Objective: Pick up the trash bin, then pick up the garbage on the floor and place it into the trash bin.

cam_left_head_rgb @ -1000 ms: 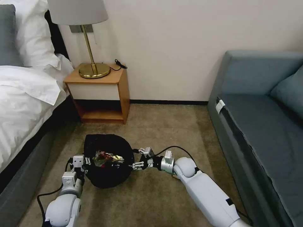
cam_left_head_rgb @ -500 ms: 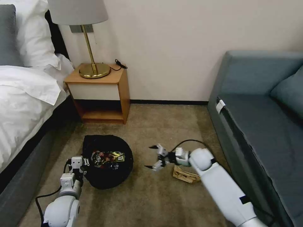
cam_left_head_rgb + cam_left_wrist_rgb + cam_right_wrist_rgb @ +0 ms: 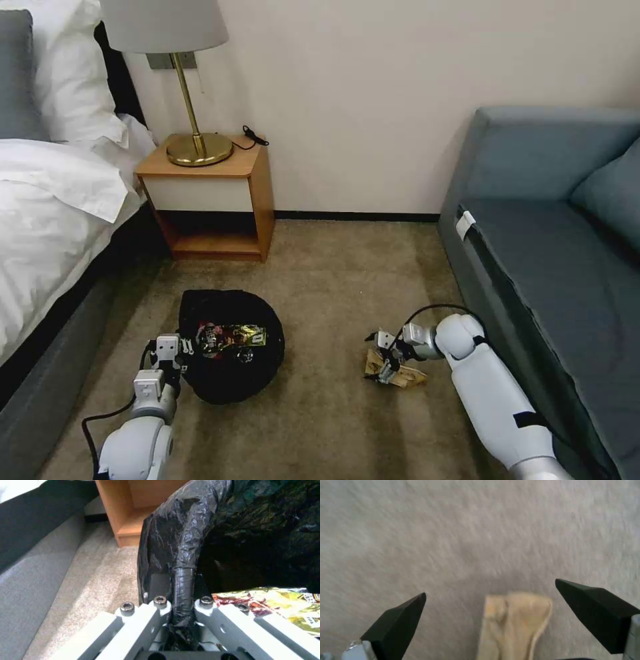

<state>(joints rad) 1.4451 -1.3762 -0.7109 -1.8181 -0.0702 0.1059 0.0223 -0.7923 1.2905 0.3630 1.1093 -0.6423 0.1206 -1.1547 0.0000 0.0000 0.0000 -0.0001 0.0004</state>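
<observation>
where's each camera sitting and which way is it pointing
Head: on the robot's head, looking forward and down at the carpet; both arms show, left end effector on the bin, right end effector at the tan wrapper.
Left wrist: along its fingers, clamped on the bin rim.
Right wrist: down between open fingertips at the wrapper.
Head and wrists share bin and wrapper.

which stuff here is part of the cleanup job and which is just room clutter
Job: trash bin, gripped at its rim by the left gripper; snack wrapper inside it; tan wrapper on the carpet, under the open right gripper.
Clutter: lamp, nightstand, sofa, bed.
</observation>
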